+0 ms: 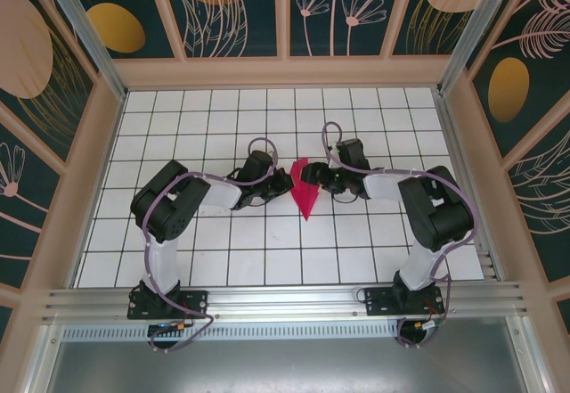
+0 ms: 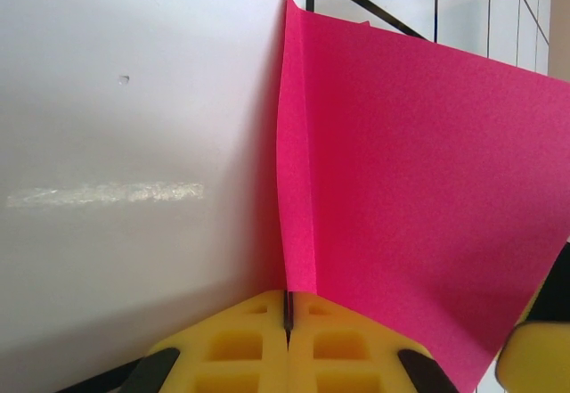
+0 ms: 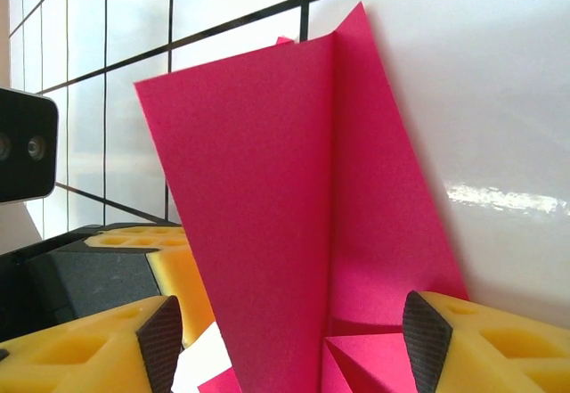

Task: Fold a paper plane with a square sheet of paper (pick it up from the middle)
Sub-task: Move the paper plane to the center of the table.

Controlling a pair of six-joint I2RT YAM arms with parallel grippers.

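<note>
- Yellow pads [image 2: 240, 353] of the left jaws: pressed together, pinching the edge of the plane [image 2: 419, 188] right at its centre crease.
- Right jaws: wide apart, with dark-faced yellow pads [image 3: 89, 348] standing one on each side of the plane [image 3: 267, 215]. It cannot be told whether either pad touches the paper.
- Plane: magenta paper, folded, with two flat flaps spreading from the crease in both wrist views. In the top view the plane [image 1: 303, 193] is a slim dart with its long point toward the near edge.
- Position: over the middle of the table [image 1: 178, 233], between the two jaws, which meet it from left and right. It cannot be told whether it rests on the surface.
- Left arm [image 1: 169, 206] and right arm [image 1: 436, 210]: both bent inward from bases at the near edge, with the wrists close together.
- Table: glossy white with a black grid.
- Walls [image 1: 232, 10]: dark teal panels with pale flower and leaf prints.
</note>
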